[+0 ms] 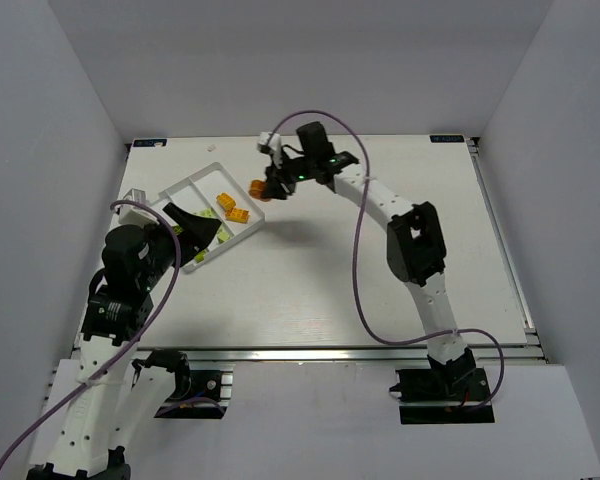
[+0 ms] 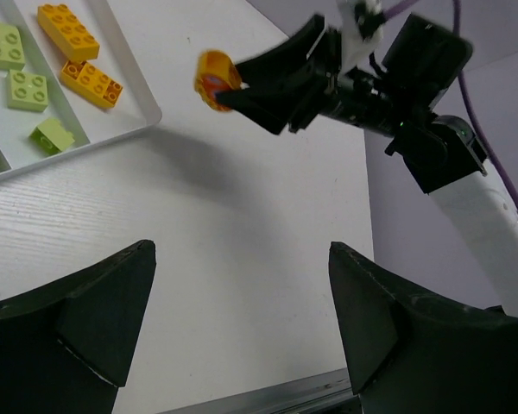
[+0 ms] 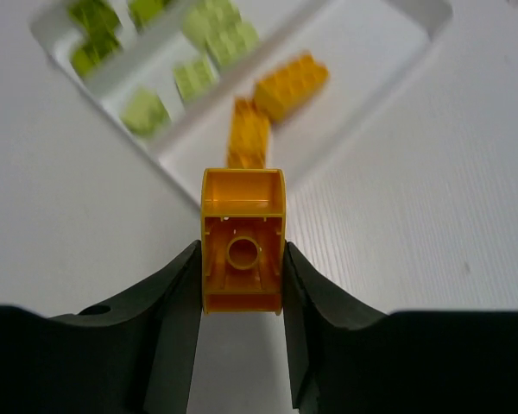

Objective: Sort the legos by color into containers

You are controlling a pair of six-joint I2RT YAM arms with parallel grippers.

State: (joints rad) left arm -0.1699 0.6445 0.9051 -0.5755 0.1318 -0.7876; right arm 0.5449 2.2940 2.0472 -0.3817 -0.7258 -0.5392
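R gripper (image 3: 242, 263) pinches an orange lego (image 3: 242, 246) btw both fingers, hollow underside showing, held clear of the table (image 3: 432, 224). Just ahead of it lies the tray (image 3: 432, 17): two orange legos (image 3: 289, 84) in the nearest compartment, lime ones (image 3: 220, 30) in the next. L gripper (image 2: 242, 259) is spread wide w/ nothing btw its fingers, tray off to its front-left.

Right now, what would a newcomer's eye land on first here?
An orange brick pinched in the right gripper, held above the table just beside the white tray. Then the tray's outer compartment, with two orange bricks, next to lime green ones. The left gripper stands open.
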